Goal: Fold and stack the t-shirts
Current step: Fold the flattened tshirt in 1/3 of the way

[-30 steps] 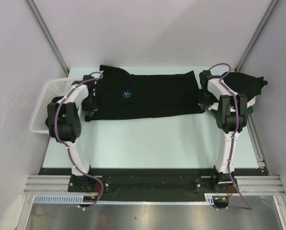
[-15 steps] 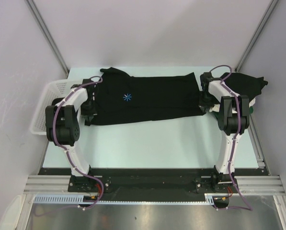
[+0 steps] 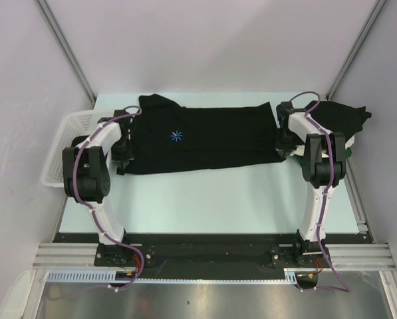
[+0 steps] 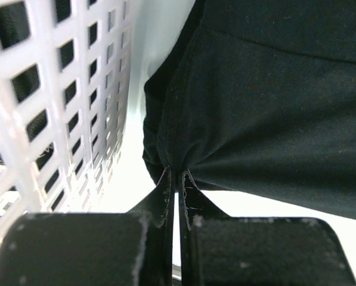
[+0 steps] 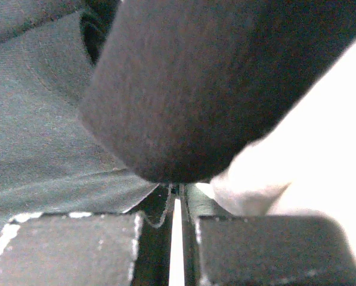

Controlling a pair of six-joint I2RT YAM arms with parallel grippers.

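Shirt [image 3: 205, 136] lies right of basket [image 3: 62, 143], ends pinched in left claw [image 4: 176, 177] and right claw [image 5: 178, 189], the latter's grip blurred behind cloth.

L pincer [image 4: 176, 177] pinched tight — R pincer [image 5: 179, 192] same.

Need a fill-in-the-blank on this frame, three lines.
1. The shirt stretched between the arms bears a ___ starburst.
2. The left gripper is ___ on the shirt's edge.
3. The basket's colour is ___.
Missing words: blue; shut; white.
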